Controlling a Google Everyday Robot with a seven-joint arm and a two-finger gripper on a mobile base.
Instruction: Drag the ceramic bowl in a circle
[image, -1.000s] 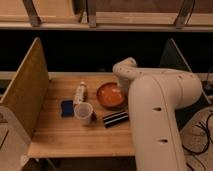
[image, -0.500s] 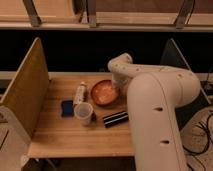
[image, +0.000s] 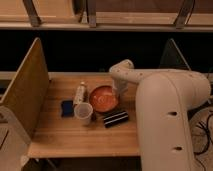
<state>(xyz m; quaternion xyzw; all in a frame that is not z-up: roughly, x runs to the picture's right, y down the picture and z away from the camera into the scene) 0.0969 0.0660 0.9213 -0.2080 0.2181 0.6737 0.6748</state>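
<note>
The ceramic bowl (image: 103, 98) is a round shallow orange-red bowl in the middle of the wooden table (image: 65, 135). The big white arm reaches in from the right, and my gripper (image: 119, 90) hangs down at the bowl's right rim, touching or just inside it. A translucent whitish cup (image: 83, 113) stands just left and in front of the bowl, close to its rim.
A white bottle (image: 79, 93) lies left of the bowl, a blue object (image: 67, 108) beside it. A black striped packet (image: 116, 119) lies just in front of the bowl. A wooden side panel (image: 25, 90) walls the table's left; a dark panel (image: 172, 56) stands at the right.
The bowl has slid left and slightly toward the front, closer to the cup and bottle, with the gripper following at its right rim.
</note>
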